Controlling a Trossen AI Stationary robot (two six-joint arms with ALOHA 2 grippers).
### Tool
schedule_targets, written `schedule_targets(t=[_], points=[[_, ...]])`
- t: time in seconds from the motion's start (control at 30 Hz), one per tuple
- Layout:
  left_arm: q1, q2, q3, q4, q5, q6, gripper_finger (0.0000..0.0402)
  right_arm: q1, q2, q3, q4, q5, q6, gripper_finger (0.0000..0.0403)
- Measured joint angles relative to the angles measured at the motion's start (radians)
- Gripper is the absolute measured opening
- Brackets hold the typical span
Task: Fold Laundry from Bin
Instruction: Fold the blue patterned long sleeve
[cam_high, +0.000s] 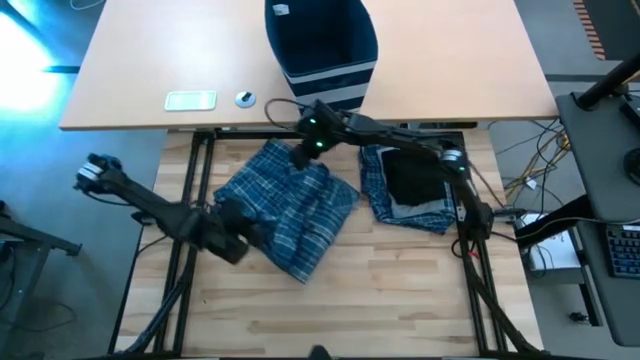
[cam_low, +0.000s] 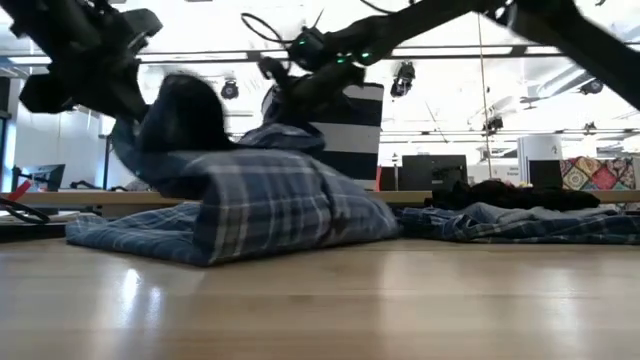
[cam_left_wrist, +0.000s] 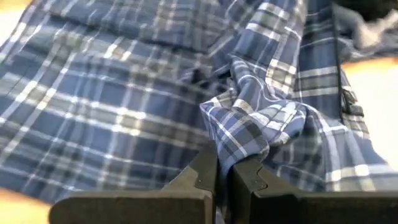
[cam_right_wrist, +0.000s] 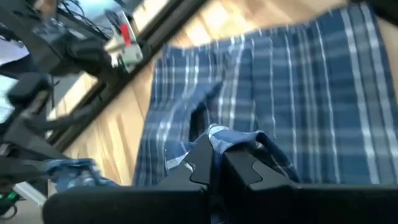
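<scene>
A blue-and-white plaid garment (cam_high: 290, 205) lies bunched on the wooden table's middle; in the low view it is a folded heap (cam_low: 260, 205). My left gripper (cam_high: 248, 238) is at its near-left edge, shut on plaid cloth (cam_left_wrist: 224, 177). My right gripper (cam_high: 300, 155) is at its far edge, also shut on plaid cloth (cam_right_wrist: 217, 163). The navy bin (cam_high: 320, 40) with pale stripes stands upright on the pale table beyond. My left gripper pinches a bunched fold of the plaid garment (cam_left_wrist: 249, 134) between its two fingers, at the garment's near-left edge. Several layers gather at the fingers. The rest of the garment lies on the table. My right gripper pinches a small bunch of the plaid cloth (cam_right_wrist: 235, 138) between its two fingers, at the garment's far edge, slanting down from the far side. The held part is raised (cam_low: 285, 130), and the cloth below it rests on the table.
To the right lies a flat pile of clothes (cam_high: 412, 185), plaid and grey with a black piece on top. A white flat object (cam_high: 190, 100) and a small round one (cam_high: 245, 98) sit on the pale far table. Bare wood (cam_high: 330, 310) spreads along the near edge.
</scene>
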Motion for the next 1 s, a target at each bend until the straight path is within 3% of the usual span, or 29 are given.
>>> schedule_targets(t=[0.27,0.43,0.6,0.77,1.0], points=[[0.065,-0.327,-0.071,-0.140,-0.018,-0.018,0.0000,-0.034,0.240,0.387,-0.064,-0.005,-0.061,0.0008],[0.140,-0.407,-0.053,-0.367,-0.034,-0.099,0.0000,-0.048,0.269,0.349,0.068,-0.006,-0.062,0.0008],[0.165,-0.434,-0.021,-0.405,-0.011,-0.092,0.0000,-0.051,0.284,0.346,0.116,-0.018,-0.114,0.0008],[0.165,-0.422,0.061,-0.503,-0.001,-0.075,0.0000,-0.050,0.284,0.364,0.291,-0.025,-0.116,0.0008],[0.166,-0.414,0.064,-0.710,0.005,-0.213,0.0000,-0.043,0.288,0.313,0.484,0.073,-0.142,0.0008]])
